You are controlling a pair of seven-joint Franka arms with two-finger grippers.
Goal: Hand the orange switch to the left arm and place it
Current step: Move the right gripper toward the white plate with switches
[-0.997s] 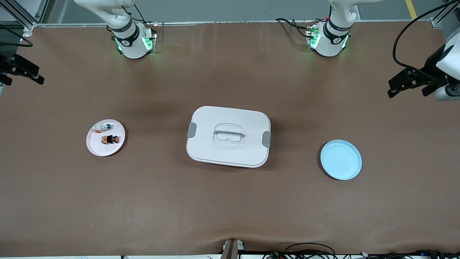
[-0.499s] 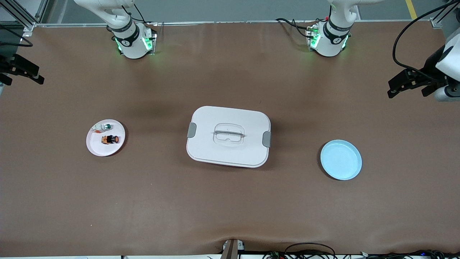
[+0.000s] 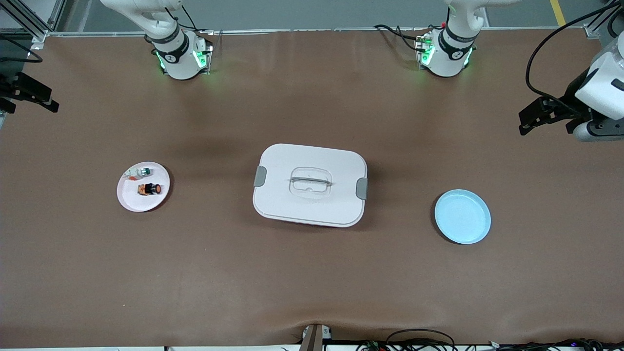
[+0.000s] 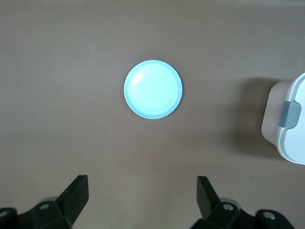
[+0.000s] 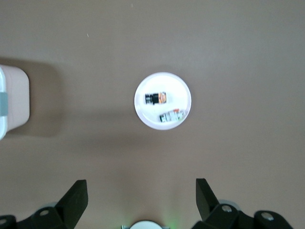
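Blue plate sits nearest the camera, toward the left arm's end of the table, and there's nothing on it. The box is in the middle with its lid on. The pink plate toward the right arm's end holds the switch, lying on its side, with a white-and-green part just beside it, a bit farther from the camera.

My guess is the switch is light and rigid, hard plastic and probably a bit slick. I'd pinch it across the black body, not the round button end, since that looks like it could roll out of the fingers. It's tiny, and the other part sits close, so the approach needs care.

Count: one switch, one white-and-green part, two plates, one box, two arms.

Left gripper hangs over bare table at the left arm's end, fingers spread wide, holding nothing. Right gripper is over the edge of the table at the right arm's end, fingers also wide apart and empty. Neither is near the switch yet.
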